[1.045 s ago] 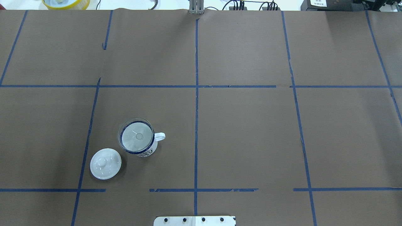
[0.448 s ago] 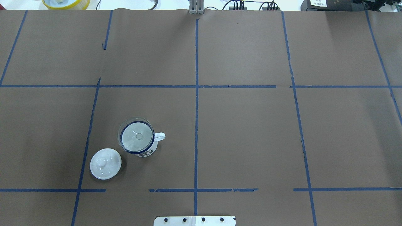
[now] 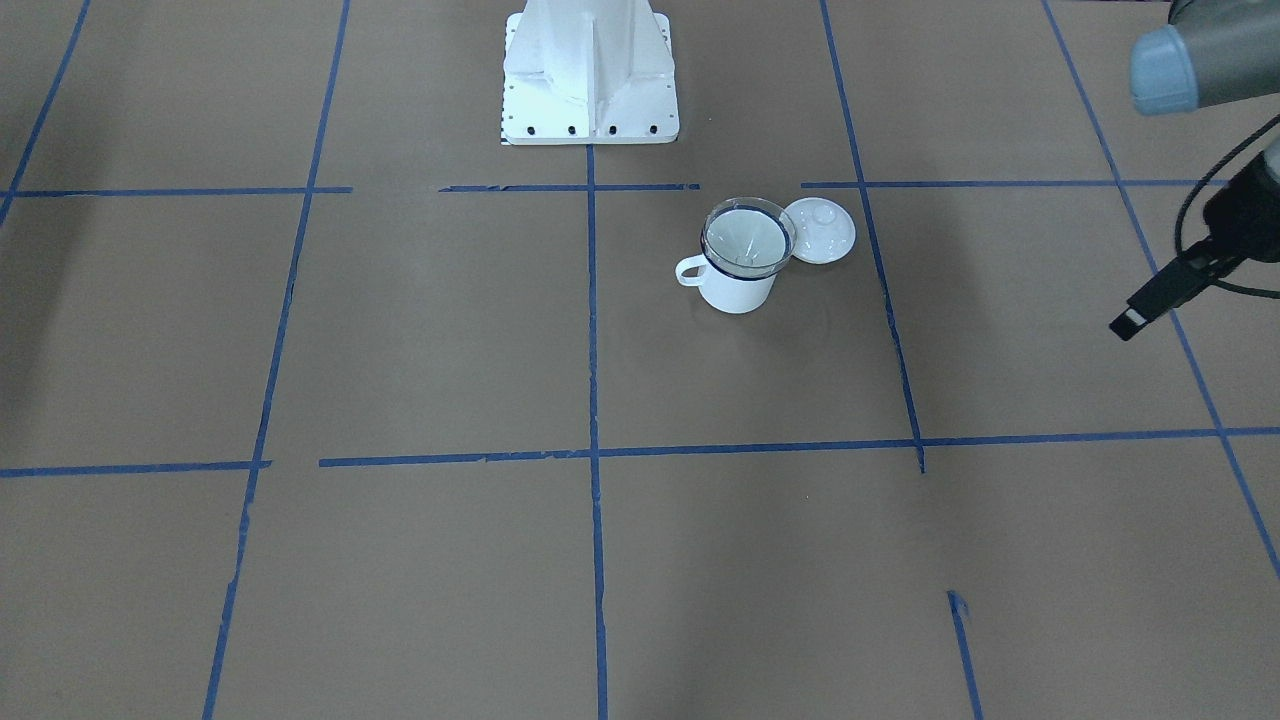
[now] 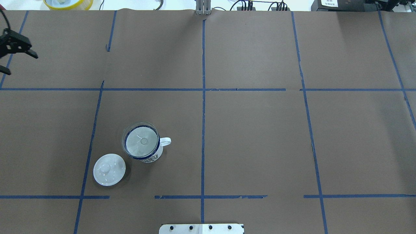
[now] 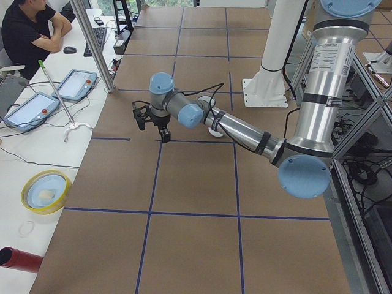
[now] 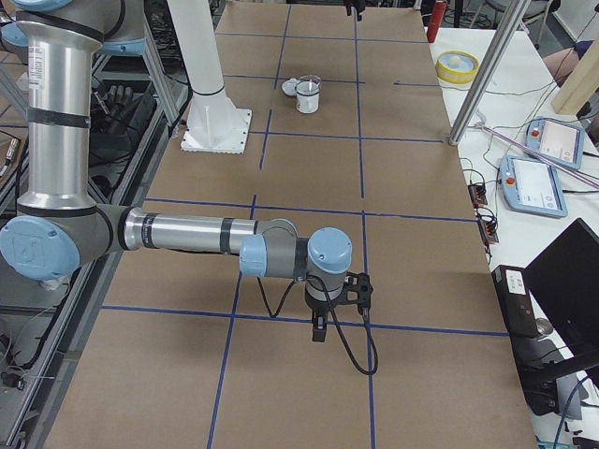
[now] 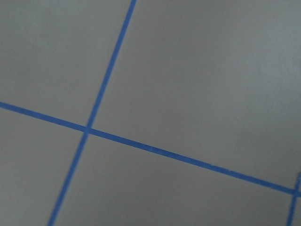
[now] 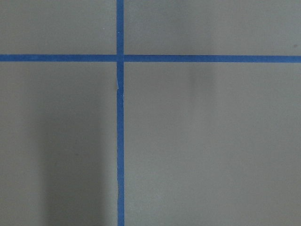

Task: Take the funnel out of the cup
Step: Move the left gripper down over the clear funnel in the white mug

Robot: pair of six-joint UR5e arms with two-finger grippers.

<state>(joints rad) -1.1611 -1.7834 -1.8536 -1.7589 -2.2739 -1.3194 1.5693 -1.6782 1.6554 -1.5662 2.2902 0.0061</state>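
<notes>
Left gripper (image 4: 20, 64): Its fingers are spread apart with nothing between them. It sits at the far-left edge of the overhead view, well apart from the cup, so it has a long reach to make. A poorly lined-up arrival could knock the mug.
Lid (image 4: 109, 169): This white knobbed lid lies flat just beside the cup, on its left. A descent from that side could clip it.
Funnel (image 4: 140, 140): The clear cone is seated in the cup's mouth, its rim overhanging the blue one. It is thin and hard to see, so fingers may slip off or pinch the mug rim too.
Cup (image 4: 152, 158): It stands upright with its handle pointing right, and nothing is holding it. A sideways pull on the funnel could tip or drag it.
Right gripper (image 6: 339, 309): It hovers over bare paper far from the cup. Its fingers are apart.
</notes>
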